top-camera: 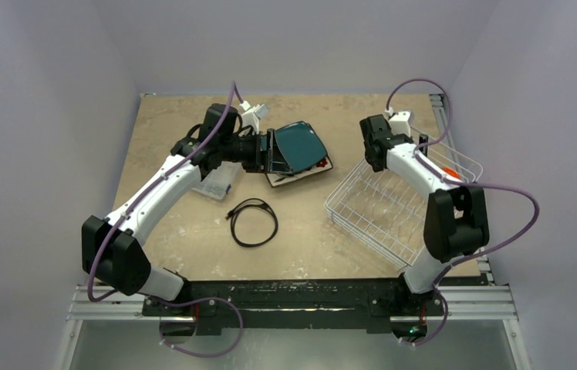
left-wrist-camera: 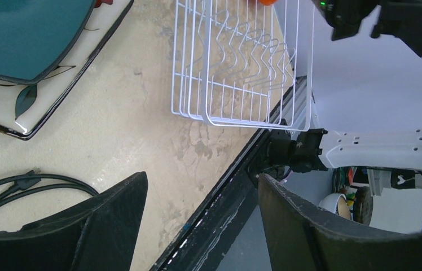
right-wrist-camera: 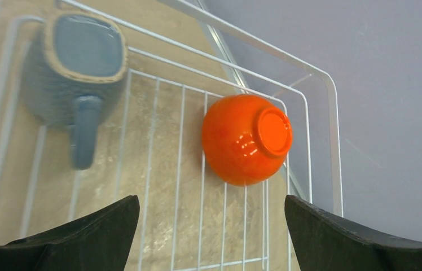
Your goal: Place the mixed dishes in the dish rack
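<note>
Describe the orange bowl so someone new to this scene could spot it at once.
Find the white wire dish rack at the right of the table. In its corner by the wall lies the orange bowl, turned over, foot ring showing. Unlike the grey-blue mug beside it, it is glossy, round and handleless.

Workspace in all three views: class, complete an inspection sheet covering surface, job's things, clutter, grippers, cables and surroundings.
Surface: beige table, mottled and scuffed.
Job's things: grey-blue mug and orange bowl in the white dish rack; teal plate lies on the patterned plate, outside it.
Clutter: clear plastic box, black coiled cable.
Grippers: left gripper open, empty, beside the plates; right gripper open, empty, above the rack.
Cables: purple cables along both arms.
Surroundings: plain grey walls; metal rail at near edge.
</note>
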You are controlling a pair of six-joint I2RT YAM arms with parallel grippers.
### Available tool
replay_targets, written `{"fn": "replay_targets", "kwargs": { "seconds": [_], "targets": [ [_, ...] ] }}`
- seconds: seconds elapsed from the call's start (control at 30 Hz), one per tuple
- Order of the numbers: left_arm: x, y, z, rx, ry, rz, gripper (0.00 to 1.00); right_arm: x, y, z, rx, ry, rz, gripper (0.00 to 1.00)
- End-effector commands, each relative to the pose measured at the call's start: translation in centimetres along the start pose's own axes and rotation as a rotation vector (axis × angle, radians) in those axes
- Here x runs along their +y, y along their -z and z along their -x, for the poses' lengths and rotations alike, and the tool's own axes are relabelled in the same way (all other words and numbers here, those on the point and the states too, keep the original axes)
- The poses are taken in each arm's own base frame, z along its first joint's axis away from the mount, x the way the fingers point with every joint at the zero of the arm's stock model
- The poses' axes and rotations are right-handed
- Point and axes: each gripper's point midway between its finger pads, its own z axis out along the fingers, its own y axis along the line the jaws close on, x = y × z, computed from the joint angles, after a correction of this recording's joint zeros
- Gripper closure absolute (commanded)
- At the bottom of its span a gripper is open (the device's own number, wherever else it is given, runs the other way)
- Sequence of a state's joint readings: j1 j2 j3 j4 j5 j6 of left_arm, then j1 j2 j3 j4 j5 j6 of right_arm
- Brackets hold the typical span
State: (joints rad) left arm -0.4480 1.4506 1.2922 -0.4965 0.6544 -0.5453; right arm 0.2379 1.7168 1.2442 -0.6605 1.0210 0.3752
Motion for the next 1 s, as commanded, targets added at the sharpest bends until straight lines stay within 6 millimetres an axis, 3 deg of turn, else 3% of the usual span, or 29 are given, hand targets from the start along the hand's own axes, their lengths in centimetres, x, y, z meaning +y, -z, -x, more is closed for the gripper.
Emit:
{"fn": "replay_targets", "kwargs": {
  "seconds": [0.0,0.13,0.27,0.37,0.43,0.6,0.73,0.97],
  "targets": [
    [-1.4,0.4,1.2,-0.023,-0.054,-0.030,0.29,-1.2,4.4,4.3,-0.135,-0.159,0.145,0.01],
    [-1.3,0.4,1.2,-0.025,-0.057,-0.023,0.29,0.0,9.5,7.2,-0.218,-0.327,0.479,0.01],
    [-0.8,0.3,1.3,-0.027,-0.058,-0.003,0.30,2.6,16.6,9.2,-0.306,-0.475,0.952,0.01],
    [-0.2,-0.1,1.1,-0.017,-0.050,0.012,0.30,4.8,20.9,9.3,-0.310,-0.516,1.234,0.01],
    [0.2,-0.3,1.1,-0.009,-0.045,0.021,0.30,7.0,22.4,8.9,-0.248,-0.508,1.359,0.01],
    [0.7,-0.4,1.1,-0.012,-0.048,0.045,0.30,10.3,23.2,8.7,-0.150,-0.510,1.456,0.03],
    [0.7,-0.4,1.2,-0.015,-0.052,0.052,0.30,12.9,23.4,8.4,-0.065,-0.459,1.471,0.11],
    [0.4,-0.2,1.3,-0.018,-0.058,0.044,0.30,15.9,20.6,7.4,0.112,-0.534,1.329,0.20]
  ]
}}
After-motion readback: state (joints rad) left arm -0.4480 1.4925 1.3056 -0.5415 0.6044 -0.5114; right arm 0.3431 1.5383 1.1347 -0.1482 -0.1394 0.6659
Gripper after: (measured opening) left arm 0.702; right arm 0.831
